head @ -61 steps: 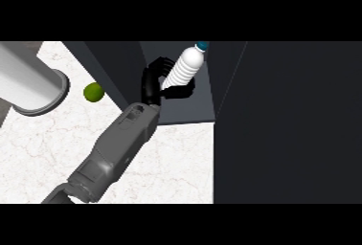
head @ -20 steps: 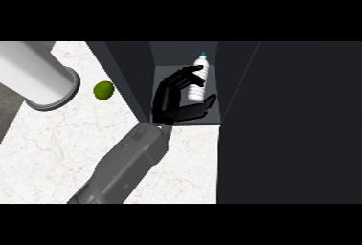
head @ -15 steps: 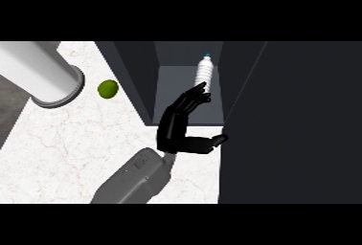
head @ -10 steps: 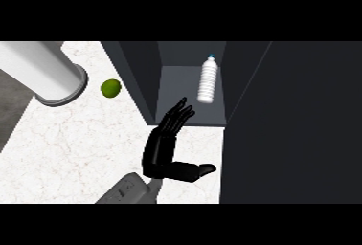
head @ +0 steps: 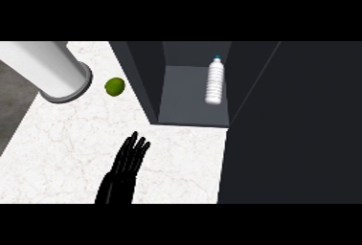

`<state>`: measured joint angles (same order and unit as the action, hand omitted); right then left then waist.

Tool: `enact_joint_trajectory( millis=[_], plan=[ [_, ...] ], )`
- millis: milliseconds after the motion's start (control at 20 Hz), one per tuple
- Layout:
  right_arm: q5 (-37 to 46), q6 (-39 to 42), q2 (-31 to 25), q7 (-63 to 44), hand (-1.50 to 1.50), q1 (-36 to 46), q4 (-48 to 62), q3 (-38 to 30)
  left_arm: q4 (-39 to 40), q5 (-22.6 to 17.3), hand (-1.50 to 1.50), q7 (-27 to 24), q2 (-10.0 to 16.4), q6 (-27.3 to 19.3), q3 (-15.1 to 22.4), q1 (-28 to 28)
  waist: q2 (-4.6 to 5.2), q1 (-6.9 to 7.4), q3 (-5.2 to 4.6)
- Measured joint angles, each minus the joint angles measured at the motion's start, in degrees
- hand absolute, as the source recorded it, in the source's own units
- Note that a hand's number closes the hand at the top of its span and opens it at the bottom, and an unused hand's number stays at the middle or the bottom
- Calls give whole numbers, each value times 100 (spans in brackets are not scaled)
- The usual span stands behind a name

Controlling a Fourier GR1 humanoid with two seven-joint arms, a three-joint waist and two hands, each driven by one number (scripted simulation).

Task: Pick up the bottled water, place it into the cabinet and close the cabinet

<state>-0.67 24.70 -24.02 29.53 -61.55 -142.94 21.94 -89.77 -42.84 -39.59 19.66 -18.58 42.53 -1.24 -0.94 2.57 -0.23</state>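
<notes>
Fingers (head: 134, 148) of the left hand (head: 122, 170) are straight and close together, empty, aimed up-view over the white counter (head: 63, 143) and short of the cabinet (head: 182, 106). The bottled water (head: 216, 82) sits inside the open cabinet, near its right wall - long axis running front to back, blue cap toward the rear. A green fruit (head: 114, 86) lies left of the cabinet - beside a white cylinder (head: 51, 71).

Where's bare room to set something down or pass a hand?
Bare counter lies left of the left robot hand, below the white cylinder and green fruit. The cabinet floor is free left of the bottled water. Crowded: cylinder to fruit.
</notes>
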Motion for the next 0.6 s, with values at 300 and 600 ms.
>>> enact_joint_trajectory(
  millis=[300,600],
  plan=[
    [186,359,-583,-185,150,531,-15,256,-566,-92,-150,-440,939,569,-263,-822,-15,48,-16],
    [257,240,-601,-717,150,1056,-50,889,-978,-339,-150,-800,1768,1122,-743,-1482,24,58,-28]
  ],
)
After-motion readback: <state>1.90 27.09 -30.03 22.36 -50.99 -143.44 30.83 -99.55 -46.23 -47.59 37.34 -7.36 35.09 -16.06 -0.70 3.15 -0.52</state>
